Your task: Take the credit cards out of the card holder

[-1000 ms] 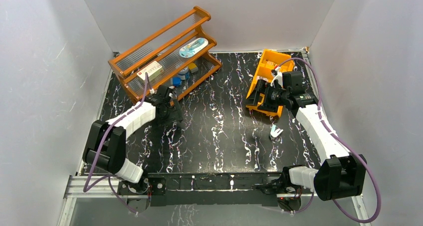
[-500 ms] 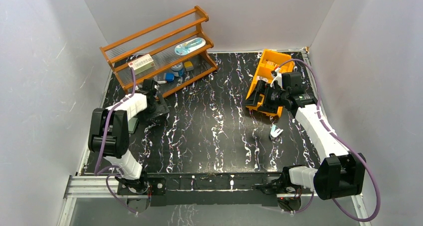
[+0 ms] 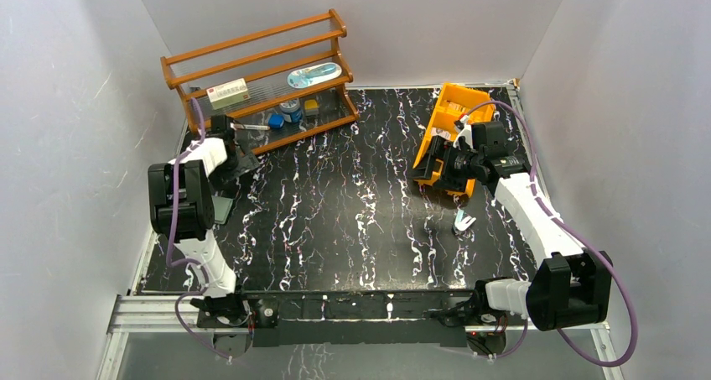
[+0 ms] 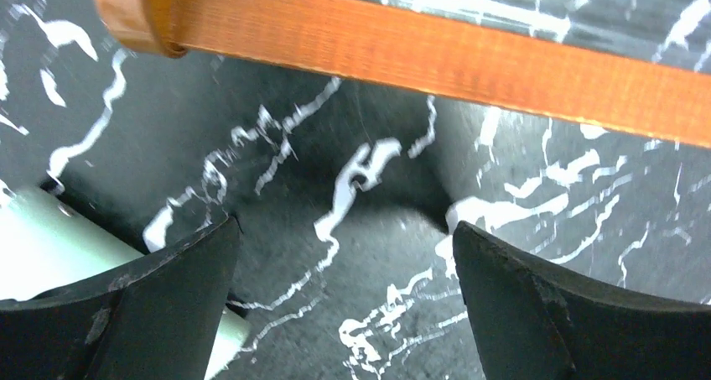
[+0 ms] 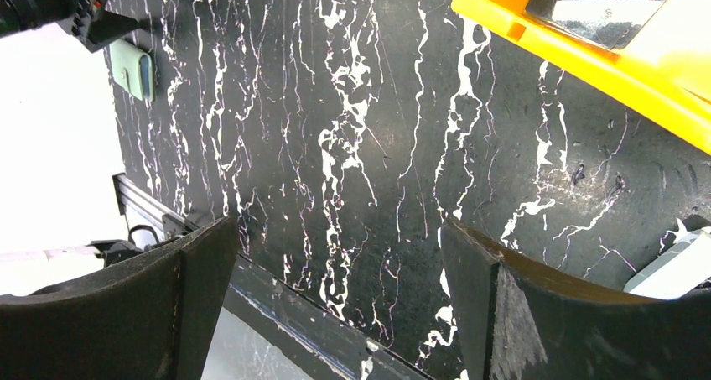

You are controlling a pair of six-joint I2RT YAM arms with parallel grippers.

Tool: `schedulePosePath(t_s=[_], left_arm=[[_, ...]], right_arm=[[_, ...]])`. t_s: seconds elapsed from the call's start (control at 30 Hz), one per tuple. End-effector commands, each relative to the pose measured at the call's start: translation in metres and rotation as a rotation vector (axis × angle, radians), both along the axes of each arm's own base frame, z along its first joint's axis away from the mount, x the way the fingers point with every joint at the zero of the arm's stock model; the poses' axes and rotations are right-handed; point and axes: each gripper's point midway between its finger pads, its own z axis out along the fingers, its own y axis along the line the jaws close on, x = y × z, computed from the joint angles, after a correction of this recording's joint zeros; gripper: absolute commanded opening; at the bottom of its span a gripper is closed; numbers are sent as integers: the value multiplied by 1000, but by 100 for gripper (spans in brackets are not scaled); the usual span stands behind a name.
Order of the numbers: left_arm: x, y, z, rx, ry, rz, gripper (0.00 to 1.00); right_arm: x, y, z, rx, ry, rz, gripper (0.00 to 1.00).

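The card holder (image 3: 223, 208) is a pale teal-grey flat pouch lying on the black marbled table at the left. It also shows in the right wrist view (image 5: 134, 71), and as a pale edge in the left wrist view (image 4: 50, 242). My left gripper (image 3: 243, 162) is open and empty, low over the table between the holder and the wooden rack (image 3: 260, 82). My right gripper (image 3: 429, 169) is open and empty at the near-left side of the orange bin (image 3: 453, 120). A silvery-grey card (image 5: 599, 7) lies in a bin compartment. No card shows in the holder.
The rack's orange rail (image 4: 419, 44) runs just ahead of my left fingers. The rack holds a box, a blue-and-white oval pack and small jars. A small white-and-teal item (image 3: 463, 221) lies near the right arm. Grey walls enclose the table.
The wooden rack has swung and slid toward the back left corner. My left gripper has moved left and back alongside it. The right arm has barely moved.
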Motion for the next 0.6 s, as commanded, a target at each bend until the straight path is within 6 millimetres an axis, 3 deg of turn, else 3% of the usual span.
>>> schedulePosePath(t_s=[0.0, 0.37, 0.47, 0.57], left_arm=[[25, 32, 2, 24, -43, 21, 98], [75, 65, 3, 11, -81, 30, 98], [75, 63, 7, 3, -89, 25, 98], [62, 56, 19, -19, -101, 38, 98]], right_arm=[[2, -3, 0, -9, -9, -5, 98], [0, -4, -5, -18, 16, -9, 98], [1, -7, -7, -33, 16, -17, 98], [7, -19, -7, -105, 3, -69, 98]])
